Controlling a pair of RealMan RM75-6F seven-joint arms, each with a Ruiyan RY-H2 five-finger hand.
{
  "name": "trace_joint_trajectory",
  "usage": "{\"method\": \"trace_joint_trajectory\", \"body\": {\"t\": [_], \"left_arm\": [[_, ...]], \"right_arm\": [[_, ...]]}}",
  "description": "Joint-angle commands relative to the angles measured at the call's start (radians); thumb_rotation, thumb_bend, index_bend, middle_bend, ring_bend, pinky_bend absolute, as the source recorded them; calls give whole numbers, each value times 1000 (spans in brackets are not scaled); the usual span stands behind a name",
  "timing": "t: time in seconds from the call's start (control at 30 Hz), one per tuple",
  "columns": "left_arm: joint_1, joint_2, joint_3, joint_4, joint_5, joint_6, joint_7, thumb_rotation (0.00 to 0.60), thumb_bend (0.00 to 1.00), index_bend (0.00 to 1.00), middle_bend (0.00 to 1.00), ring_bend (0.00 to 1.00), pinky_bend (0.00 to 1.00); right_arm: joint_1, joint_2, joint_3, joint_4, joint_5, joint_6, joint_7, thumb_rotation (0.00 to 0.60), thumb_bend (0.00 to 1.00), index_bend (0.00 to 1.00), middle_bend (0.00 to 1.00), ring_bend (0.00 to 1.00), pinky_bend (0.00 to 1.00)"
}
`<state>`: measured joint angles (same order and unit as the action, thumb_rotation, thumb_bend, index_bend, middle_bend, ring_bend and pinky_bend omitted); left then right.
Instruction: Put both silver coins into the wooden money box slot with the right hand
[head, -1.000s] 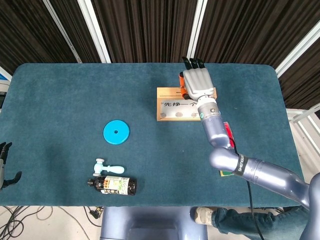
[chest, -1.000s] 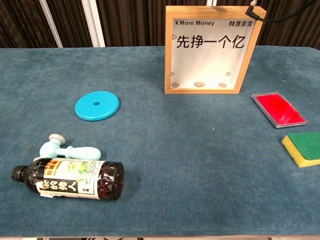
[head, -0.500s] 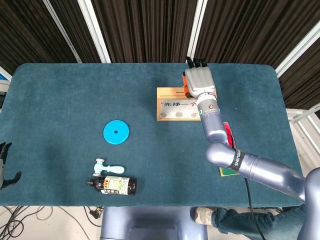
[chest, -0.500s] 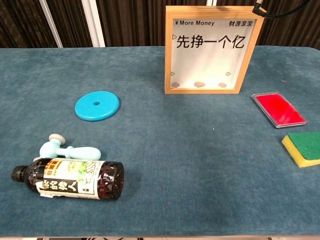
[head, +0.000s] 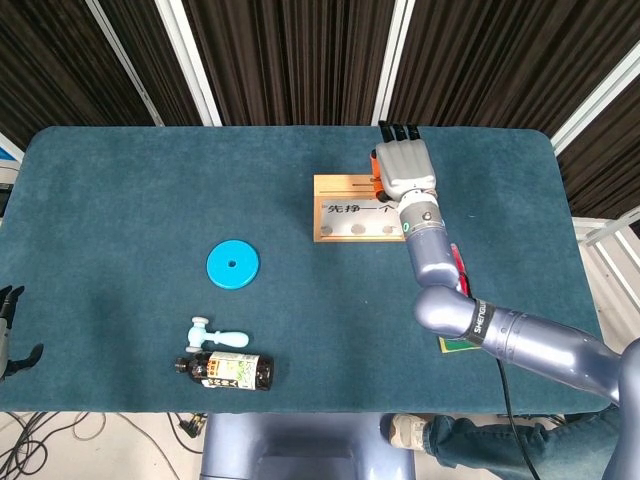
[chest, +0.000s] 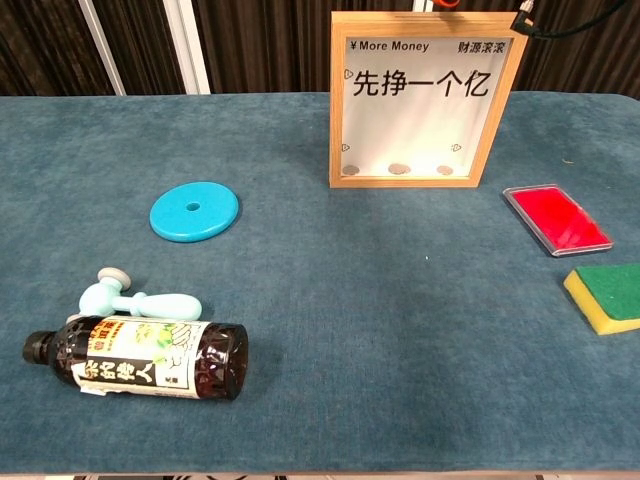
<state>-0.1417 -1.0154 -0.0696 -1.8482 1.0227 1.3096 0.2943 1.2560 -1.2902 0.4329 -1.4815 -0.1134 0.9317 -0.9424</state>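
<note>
A table (head: 120, 200) covered in dark teal cloth stands before black slatted walls with white posts. The wooden money box (chest: 427, 98) stands upright near the far edge, coins (chest: 399, 169) lying behind its clear front. The right hand (head: 403, 168) hovers over the box's top; its grip cannot be told. The left hand (head: 12, 335) hangs off the near-left edge, fingers apart, holding nothing.

The right arm (head: 520, 340) reaches forward from the lower right, bent at the elbow, forearm pointing away. The right hand (head: 403, 172) is back-up, its dark fingers (head: 400, 130) extended together. The left hand (head: 10, 335) hangs low at the left edge, fingers apart.
</note>
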Motion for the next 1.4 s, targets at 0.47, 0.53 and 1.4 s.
{"method": "trace_joint_trajectory", "body": {"t": [0.47, 0.53, 1.4], "left_arm": [[-3, 3, 3, -3, -4, -3, 2, 600, 297, 74, 0, 0, 0], [-3, 3, 3, -3, -5, -3, 2, 600, 297, 74, 0, 0, 0], [-7, 6, 6, -7, -18, -6, 10, 600, 297, 74, 0, 0, 0]], "right_arm": [[24, -2, -36, 15, 27, -5, 22, 600, 499, 625, 24, 0, 0], [25, -4, -40, 18, 26, -5, 27, 600, 499, 619, 24, 0, 0], [47, -21, -71, 62, 23, -4, 59, 600, 499, 551, 21, 0, 0]]}}
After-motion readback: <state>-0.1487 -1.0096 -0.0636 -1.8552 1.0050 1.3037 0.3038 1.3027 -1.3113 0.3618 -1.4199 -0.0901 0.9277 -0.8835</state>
